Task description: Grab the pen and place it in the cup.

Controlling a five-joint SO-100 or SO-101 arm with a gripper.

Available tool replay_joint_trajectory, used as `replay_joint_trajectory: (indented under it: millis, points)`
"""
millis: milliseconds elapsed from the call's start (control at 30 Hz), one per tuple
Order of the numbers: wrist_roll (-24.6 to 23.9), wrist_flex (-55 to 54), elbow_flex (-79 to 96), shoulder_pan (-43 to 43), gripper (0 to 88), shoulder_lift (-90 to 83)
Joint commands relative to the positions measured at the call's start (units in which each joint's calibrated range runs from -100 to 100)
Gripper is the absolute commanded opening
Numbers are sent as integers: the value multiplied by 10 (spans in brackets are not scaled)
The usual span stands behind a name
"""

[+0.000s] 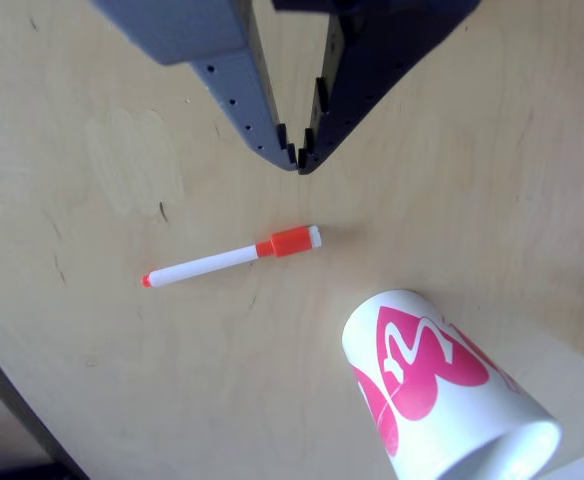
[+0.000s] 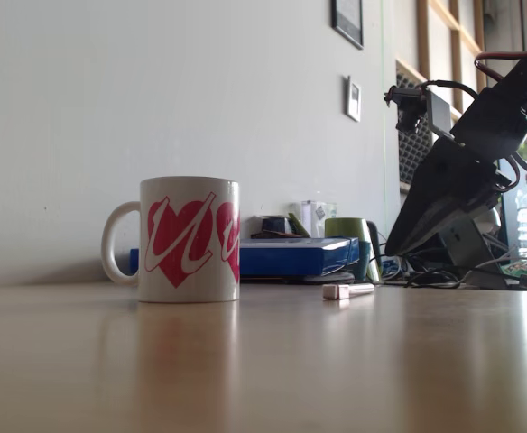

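White pen (image 1: pixel 230 258) flat on wooden counter (image 1: pixel 92 150), well clear of edges, just beside cup (image 1: pixel 442 400). Gripper (image 1: pixel 299 160) above orange cap, jaws nearly closed, empty; needs widening before descent.

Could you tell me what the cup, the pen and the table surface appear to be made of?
The cup looks like glazed ceramic rather than paper: thick wall, a loop handle and a soft sheen. The pen appears to be smooth plastic, with a white barrel and an orange-red cap. The table seems to be pale wood or plywood with a satin finish: faint grain and small dark marks show, and it reflects the cup in the fixed view.
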Motion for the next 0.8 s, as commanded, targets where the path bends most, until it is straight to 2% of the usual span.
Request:
replay_joint_trajectory:
  millis: [0, 767]
  points:
    - [0, 2, -22, -1, 9, -5]
    - [0, 1, -28, -5, 9, 2]
